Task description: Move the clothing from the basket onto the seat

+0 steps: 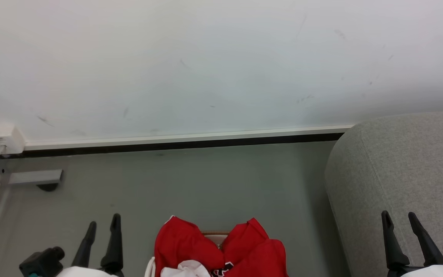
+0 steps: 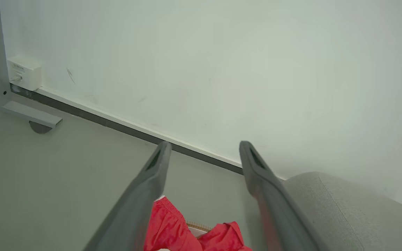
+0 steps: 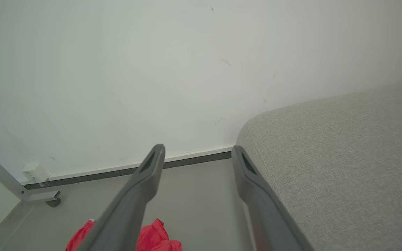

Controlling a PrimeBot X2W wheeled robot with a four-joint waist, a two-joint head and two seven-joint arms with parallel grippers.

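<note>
Red clothing (image 1: 221, 250) is heaped in the basket (image 1: 215, 233) at the near edge, mostly cut off; only a sliver of brown rim shows. The left gripper (image 1: 104, 221) and right gripper (image 1: 398, 215) flank it, jaws spread and empty. Judging by this, no garment is picked yet; next, a gripper must dip in and pinch fabric. The grey seat (image 1: 406, 165) stands to the right, partly out of frame, against a white wall (image 1: 206, 57).

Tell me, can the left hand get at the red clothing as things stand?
Probably yes. The left hand is open and empty, beside the clothing heaped above the basket rim, with just floor between them.
</note>
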